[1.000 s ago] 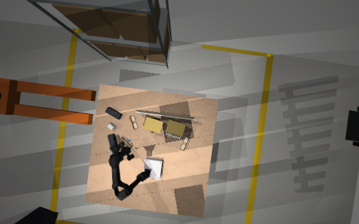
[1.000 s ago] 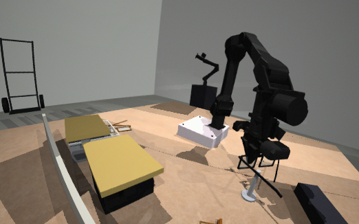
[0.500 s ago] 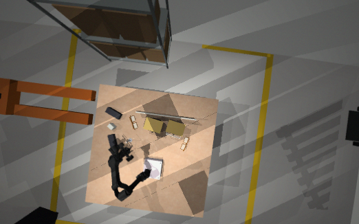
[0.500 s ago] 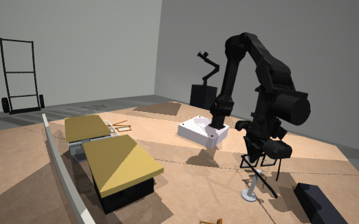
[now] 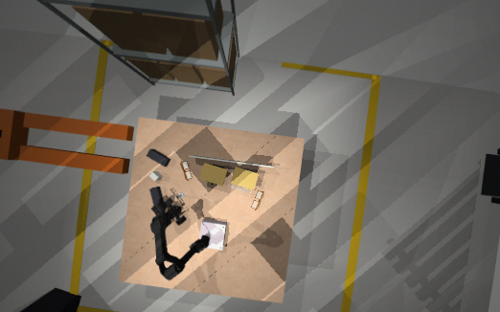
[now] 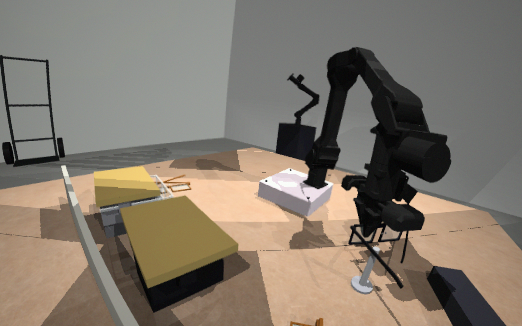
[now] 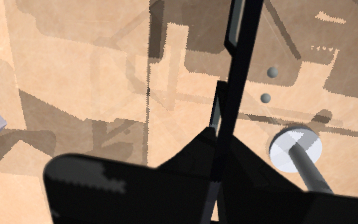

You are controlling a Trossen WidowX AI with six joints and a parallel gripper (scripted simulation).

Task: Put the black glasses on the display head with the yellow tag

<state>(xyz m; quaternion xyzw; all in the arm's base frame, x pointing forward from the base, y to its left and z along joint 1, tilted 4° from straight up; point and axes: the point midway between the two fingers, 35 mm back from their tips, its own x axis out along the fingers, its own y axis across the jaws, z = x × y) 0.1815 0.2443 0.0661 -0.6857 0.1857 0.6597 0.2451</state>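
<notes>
My gripper [image 7: 214, 136] is shut on the black glasses [image 6: 384, 264] [image 7: 242, 65]. The glasses hang above the table, with the lens rims and a temple showing under the gripper in the exterior view. The fingers hide part of the frame in the wrist view. A pale stand [image 6: 362, 285] [image 7: 285, 150] with a round base and a leaning post is below the glasses. Two small grey balls show beside it in the wrist view. I cannot make out a display head or its yellow tag for certain. Two blocks with yellowish tops, one [image 5: 244, 178] [image 6: 127, 182] and another [image 5: 214, 174] [image 6: 179, 235], stand apart from the gripper.
A white box [image 5: 219, 230] [image 6: 284, 187] is at the arm's foot. A dark block [image 5: 158, 157] [image 6: 464, 295] and a small pale cube [image 5: 155, 176] lie near the table's side. Brown-framed items [image 5: 186, 170] flank the yellowish blocks. A long pale rail [image 6: 84, 230] runs behind them.
</notes>
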